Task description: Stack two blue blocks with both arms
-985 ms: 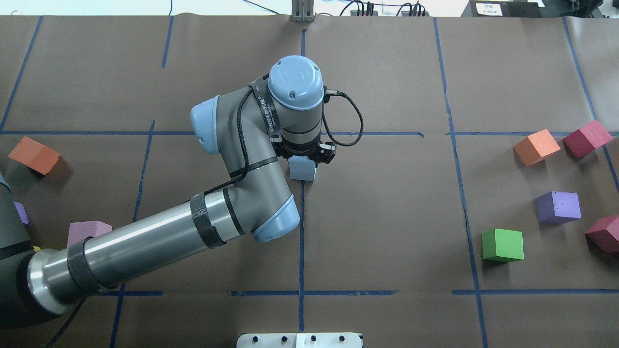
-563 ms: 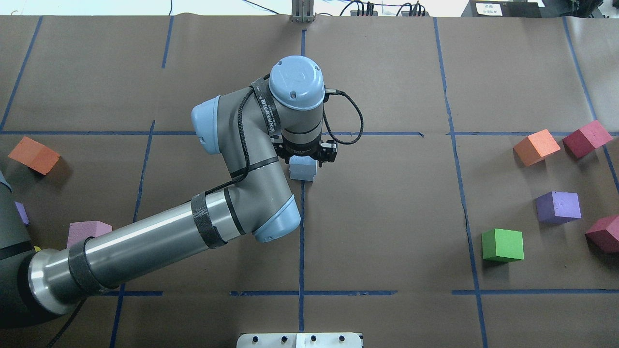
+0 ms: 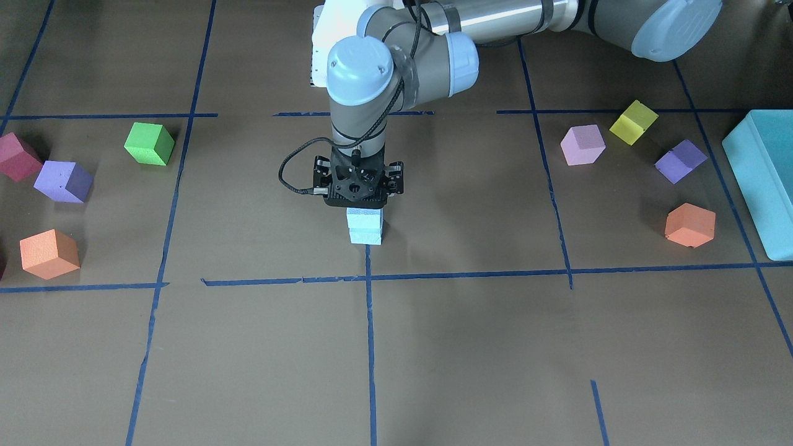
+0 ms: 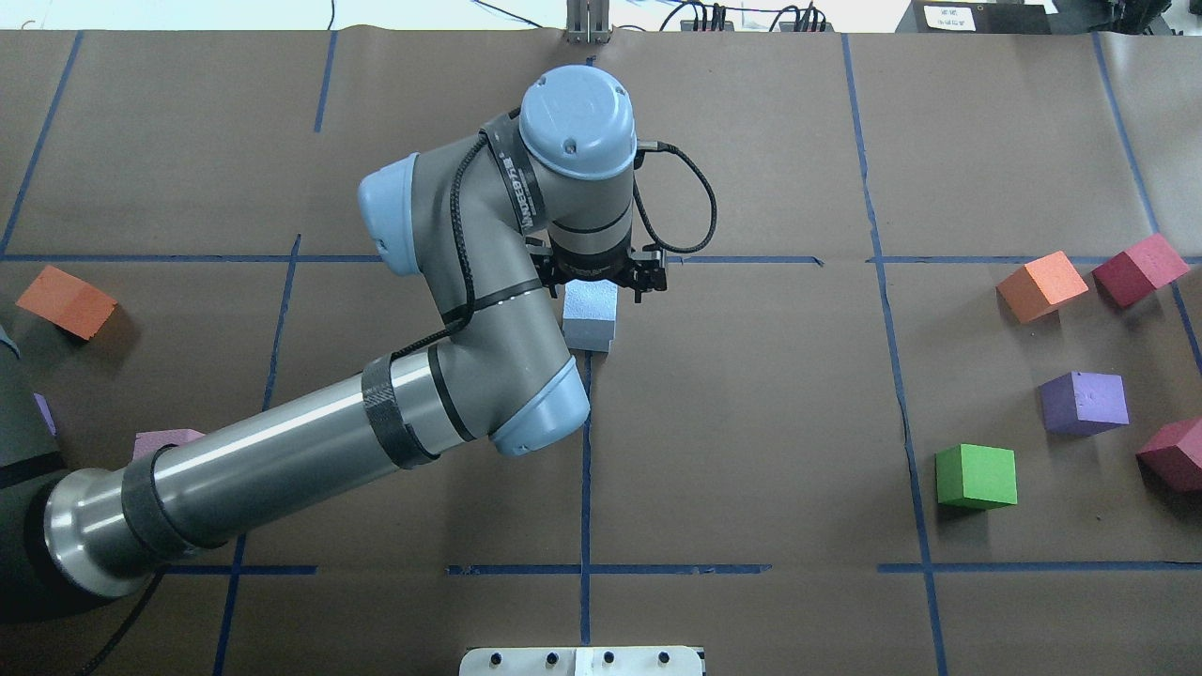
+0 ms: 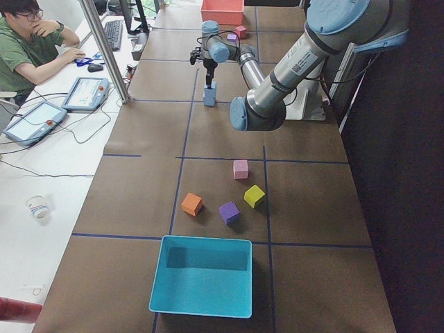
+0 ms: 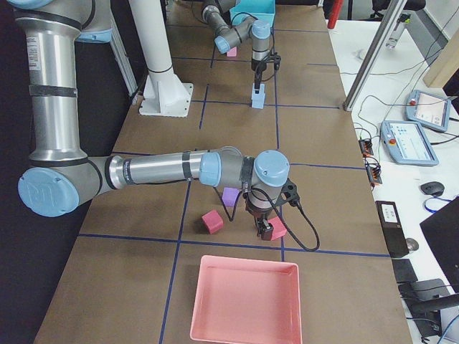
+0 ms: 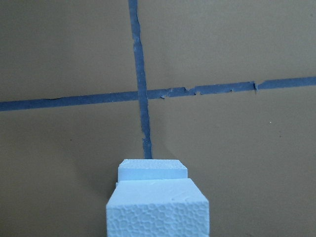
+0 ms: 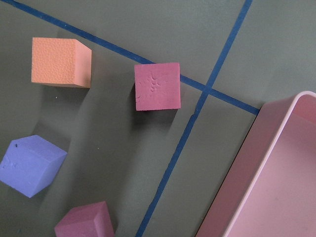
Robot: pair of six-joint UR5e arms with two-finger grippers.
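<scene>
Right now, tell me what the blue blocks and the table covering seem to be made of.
Blue blocks: seemingly foam, perhaps expanded polystyrene; matte, with a pebbled, beaded surface in the left wrist view. Table covering: probably brown kraft paper; matte and without glare, its sheet edge lying almost straight at the table's far side.

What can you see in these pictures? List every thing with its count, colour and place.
blue blocks: two, pale blue, stacked at table centre
orange cubes: two, orange, one toward each end
purple cubes: two, purple, one toward each end
dark red cubes: two, dark red, robot's right end
green cube: one, green, robot's right end
pink cube: one, pink, robot's left end
yellow cube: one, yellow, robot's left end
box: one, teal, robot's left end
tray: one, pink, robot's right end
person: one, green shirt, seated beside table
left gripper: one, black, open, above the stack
right gripper: one, black, over right-end cubes; open or shut unclear
</scene>
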